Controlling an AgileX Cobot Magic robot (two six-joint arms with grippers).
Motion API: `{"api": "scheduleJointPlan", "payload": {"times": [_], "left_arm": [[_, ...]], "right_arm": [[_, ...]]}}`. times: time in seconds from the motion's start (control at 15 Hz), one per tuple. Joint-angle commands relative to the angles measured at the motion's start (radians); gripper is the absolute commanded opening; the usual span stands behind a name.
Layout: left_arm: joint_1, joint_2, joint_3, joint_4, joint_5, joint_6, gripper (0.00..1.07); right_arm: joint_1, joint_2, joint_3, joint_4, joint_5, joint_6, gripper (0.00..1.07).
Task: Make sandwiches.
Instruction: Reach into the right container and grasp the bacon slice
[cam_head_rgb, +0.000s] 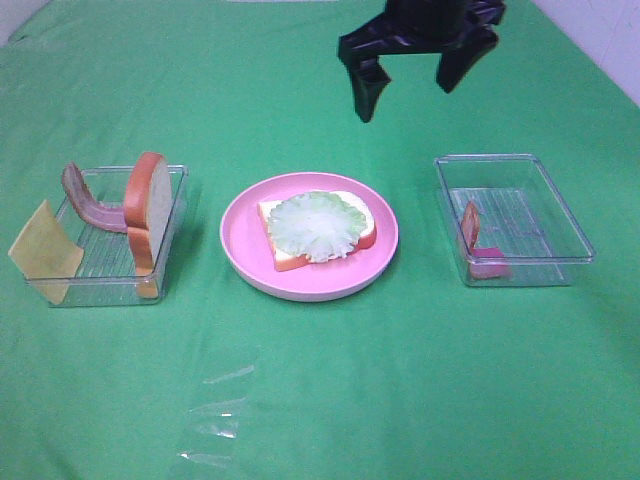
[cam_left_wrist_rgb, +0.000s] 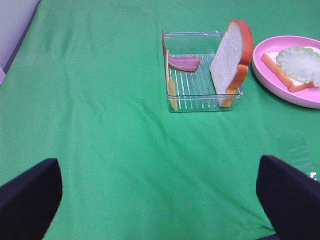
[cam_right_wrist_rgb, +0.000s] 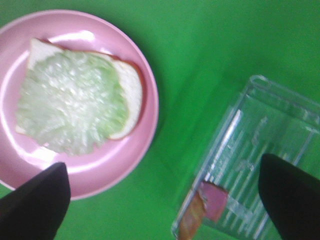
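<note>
Sandwich (cam_head_rgb: 318, 232) | lettuce (cam_head_rgb: 325, 220) covers most bread (cam_head_rgb: 272, 216) | right gripper (cam_head_rgb: 406, 100) cropped at top edge

Pink plate (cam_head_rgb: 240, 250): bread slice (cam_head_rgb: 288, 262) flat, lettuce (cam_head_rgb: 318, 226) on top. Left tray (cam_head_rgb: 100, 295): second slice (cam_head_rgb: 150, 205) upright, bacon strip (cam_head_rgb: 85, 200), cheese square (cam_head_rgb: 42, 255) leaning at outer end. Right tray (cam_head_rgb: 560, 220): bacon piece (cam_head_rgb: 472, 228). Right gripper (cam_head_rgb: 406, 100) above, jaws apart.

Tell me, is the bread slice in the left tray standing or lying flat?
Standing on edge, slightly leaning: the bread slice rises above the tray rim, crust on top.
</note>
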Motion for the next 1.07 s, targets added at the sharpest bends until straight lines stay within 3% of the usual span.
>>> {"api": "scheduleJointPlan", "payload": {"times": [0.07,0.2,0.4,1.07], "left_arm": [[0.001,0.000,0.002,-0.008,-0.004,0.000,0.98],[0.001,0.000,0.002,-0.008,-0.004,0.000,0.98],[0.001,0.000,0.002,-0.008,-0.004,0.000,0.98],[0.001,0.000,0.002,-0.008,-0.004,0.000,0.98]], "right_arm": [[-0.093,-0.096,0.182,0.020,0.110,0.014,0.98],[-0.171,-0.167,0.317,0.055,0.093,0.027,0.98],[-0.204,-0.220,0.410,0.072,0.057,0.032,0.98],[-0.201,-0.220,0.411,0.153,-0.052,0.038,0.98]]}}
